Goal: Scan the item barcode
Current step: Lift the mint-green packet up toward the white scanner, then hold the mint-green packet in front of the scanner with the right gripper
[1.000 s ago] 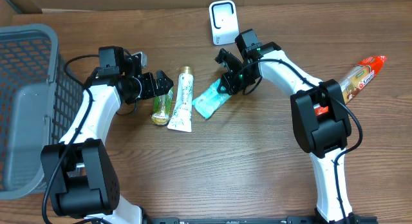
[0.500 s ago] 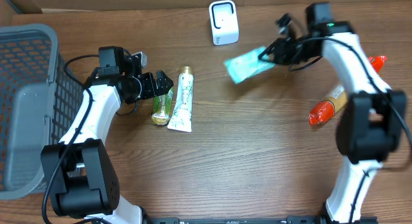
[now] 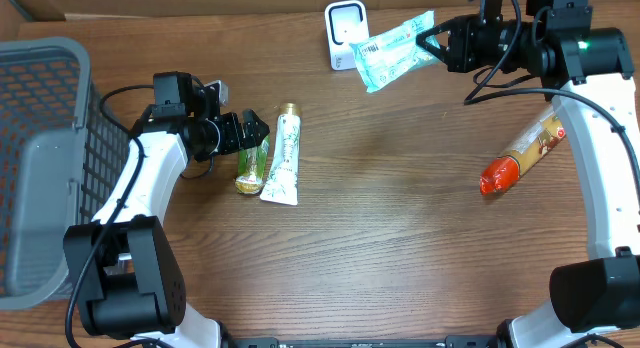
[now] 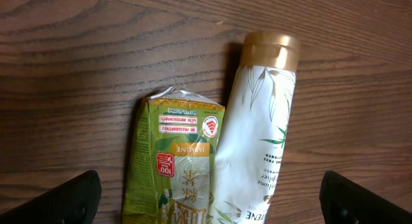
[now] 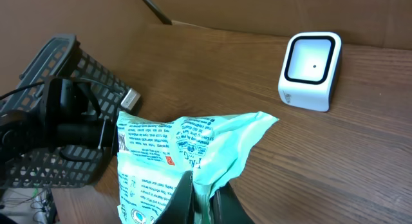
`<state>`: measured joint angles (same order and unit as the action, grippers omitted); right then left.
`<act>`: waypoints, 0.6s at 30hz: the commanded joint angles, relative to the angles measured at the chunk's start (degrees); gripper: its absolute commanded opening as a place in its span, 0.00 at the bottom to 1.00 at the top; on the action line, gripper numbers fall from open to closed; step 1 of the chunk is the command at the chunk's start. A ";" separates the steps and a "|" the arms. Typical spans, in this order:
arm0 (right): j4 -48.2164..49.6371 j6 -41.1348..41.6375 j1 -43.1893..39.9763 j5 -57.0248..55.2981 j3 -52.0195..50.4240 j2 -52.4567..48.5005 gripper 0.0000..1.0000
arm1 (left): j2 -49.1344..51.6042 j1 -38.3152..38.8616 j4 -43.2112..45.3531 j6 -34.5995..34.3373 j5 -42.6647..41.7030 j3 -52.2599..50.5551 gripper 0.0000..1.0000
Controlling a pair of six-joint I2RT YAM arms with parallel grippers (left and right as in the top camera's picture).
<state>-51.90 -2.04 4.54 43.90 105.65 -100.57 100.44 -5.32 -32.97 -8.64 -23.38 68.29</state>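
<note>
Working left to right across the overhead view: grey mesh basket (image 3: 40,138) at the left edge. The left gripper (image 3: 252,131) hangs with jaws spread wide and grasps nothing, above the green tea packet (image 3: 250,166) and the white tube (image 3: 283,156), which lie touching side by side on the table (image 3: 380,238).

White scanner (image 3: 346,34) stands upper centre. The mint-green pouch (image 3: 395,50), the item being scanned, is lifted clear of the table just right of the scanner, pinched at its right-hand end by the right gripper (image 3: 432,43), which is clamped tight on the film. A red-ended sausage stick (image 3: 520,158) lies at right, well apart.

Handling, judged:
- the pouch looks light and soft; in the right wrist view it crumples and fans out above the pinch
- thin glossy film, probably slippery and floppy, so the free end may droop or twist
- the sealed edge seems the best hold, keeping the printed panel uncovered and fairly flat

Hard to make out:
- fine print shows on the pouch, but I cannot tell whether any of it is the barcode, nor whether that face is turned to the scanner window
- right fingertips are mostly hidden behind the film
- left wrist view cuts off the lower ends of the packet and the tube
</note>
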 commanded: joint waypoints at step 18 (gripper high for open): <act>27.04 -11.98 21.40 -65.16 1.25 -9.09 0.04 | 0.04 -0.22 0.04 0.48 -0.02 0.74 0.99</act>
<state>-29.28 -6.61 24.29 -5.76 105.75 -106.61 100.44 -5.32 -32.97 -8.64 -23.38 68.29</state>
